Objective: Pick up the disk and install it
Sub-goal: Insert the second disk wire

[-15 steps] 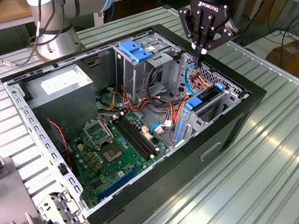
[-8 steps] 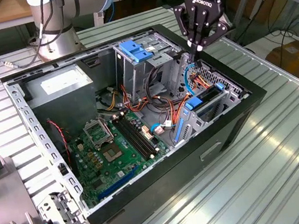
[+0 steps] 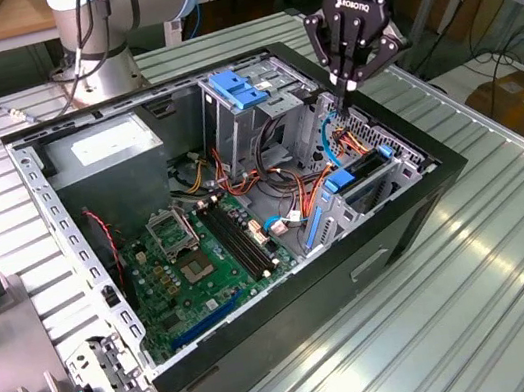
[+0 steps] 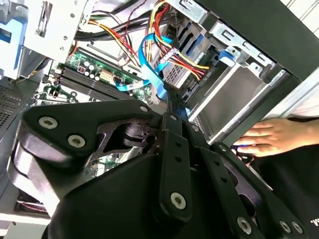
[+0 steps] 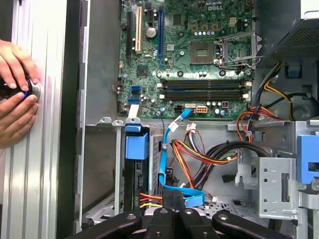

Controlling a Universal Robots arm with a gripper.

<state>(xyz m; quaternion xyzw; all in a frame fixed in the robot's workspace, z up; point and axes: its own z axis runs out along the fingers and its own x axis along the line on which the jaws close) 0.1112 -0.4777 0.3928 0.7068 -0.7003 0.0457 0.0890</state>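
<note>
The disk (image 3: 353, 179) sits on edge in the lower drive cage of the open computer case (image 3: 418, 219), at the exterior view's right. Its blue carrier bracket shows in both wrist views (image 5: 136, 145) (image 4: 227, 54), with red, yellow and orange wires running to its end. My gripper (image 3: 349, 85) hangs above the case's far right corner, just over that cage. Its fingers (image 5: 172, 215) are shut together, and I see nothing held between them. A blue flat cable (image 5: 164, 159) loops right beside the fingertips (image 4: 173, 99).
A person's hands (image 5: 15, 94) rest on the ribbed table beside the case wall, also seen in the second wrist view (image 4: 274, 137). Inside the case are the motherboard (image 3: 187, 260), a power supply (image 3: 111, 146) and a blue caddy (image 3: 238, 88) on the upper cage. Grey fixtures (image 3: 9, 342) stand at the exterior view's left.
</note>
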